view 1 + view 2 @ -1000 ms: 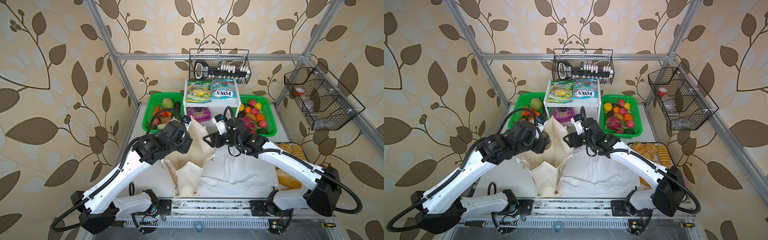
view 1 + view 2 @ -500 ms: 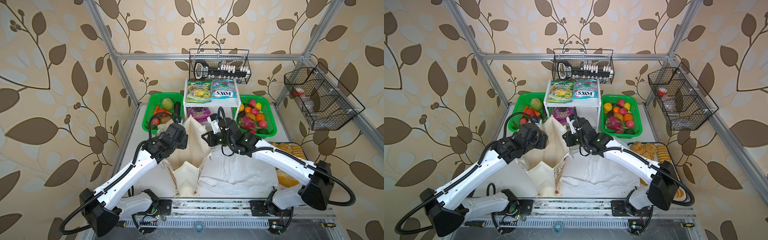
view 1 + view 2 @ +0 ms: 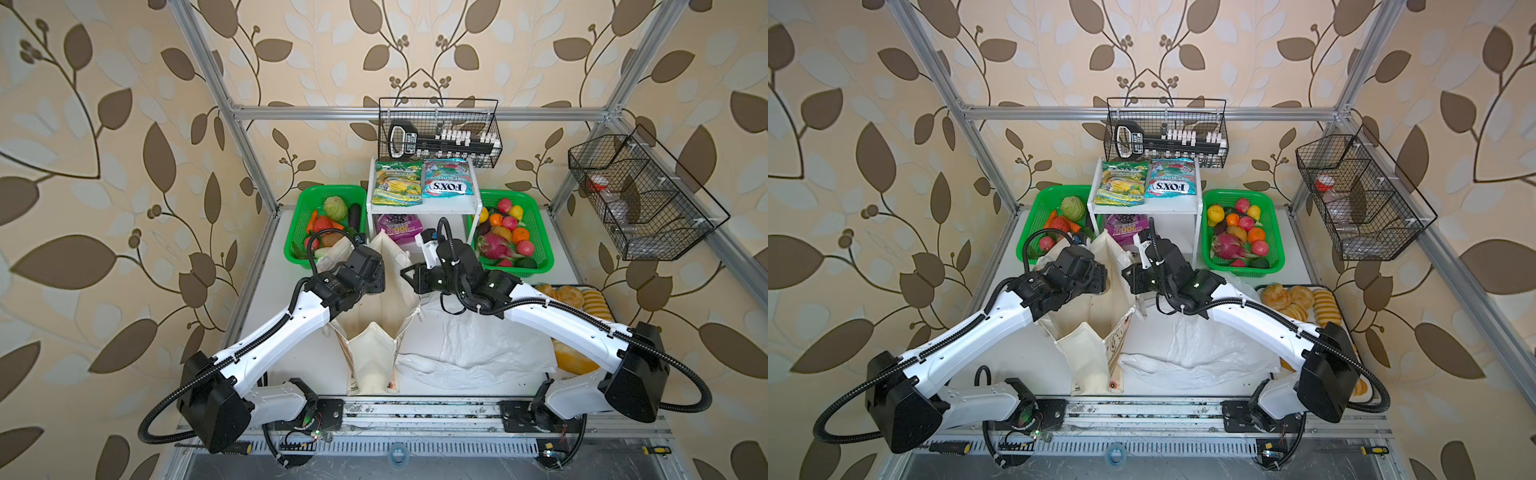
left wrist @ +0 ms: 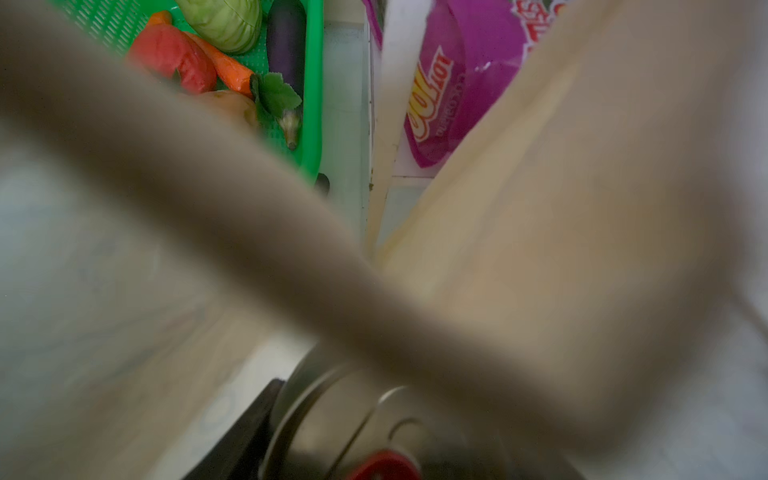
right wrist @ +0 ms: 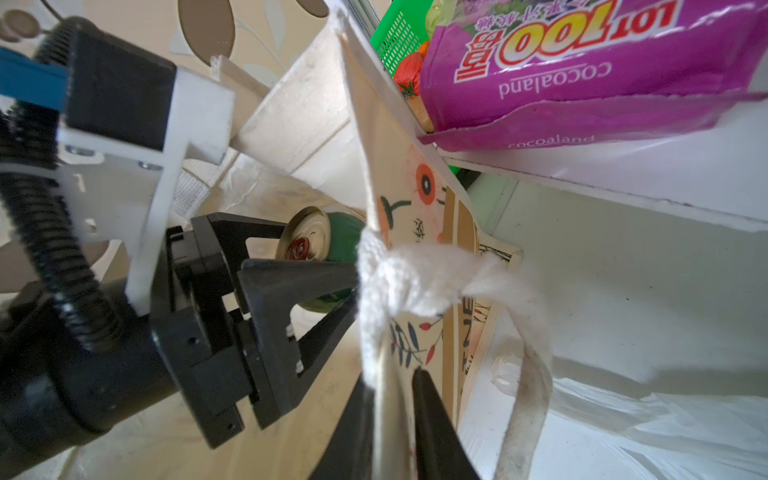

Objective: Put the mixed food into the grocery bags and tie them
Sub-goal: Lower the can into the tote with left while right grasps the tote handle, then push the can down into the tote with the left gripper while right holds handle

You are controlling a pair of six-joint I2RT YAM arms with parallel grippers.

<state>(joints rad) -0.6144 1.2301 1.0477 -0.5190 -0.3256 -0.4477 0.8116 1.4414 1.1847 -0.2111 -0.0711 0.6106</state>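
The cream canvas tote [image 3: 374, 353] [image 3: 1084, 353] stands open at the table's middle. My left gripper [image 3: 376, 278] [image 3: 1100, 278] [image 5: 328, 257] hangs in its mouth, shut on the green-gold drink can [image 5: 320, 241] [image 4: 374, 428]. My right gripper [image 3: 409, 276] [image 3: 1127, 276] [image 5: 392, 390] is shut on the tote's printed right wall near its handle [image 5: 415, 270]. The white plastic bag [image 3: 478, 345] [image 3: 1196, 349] lies flat to the right. The purple snack packet [image 3: 399, 228] [image 5: 582, 75] [image 4: 457, 83] lies under the shelf, the FOX'S packet [image 3: 446, 183] on top. The dragon fruit [image 3: 494, 245] is in the right basket.
Two green baskets [image 3: 299, 249] [image 3: 544, 257] flank a white shelf [image 3: 419, 208] just behind the tote. A green-yellow packet [image 3: 397, 187] lies on the shelf. A tray of bread [image 3: 573, 299] sits under my right arm. Wire baskets [image 3: 440, 129] [image 3: 640, 199] hang on the frame.
My right gripper has moved slightly left and shut on the tote's wall. My left gripper has moved down into the tote's mouth with the can.
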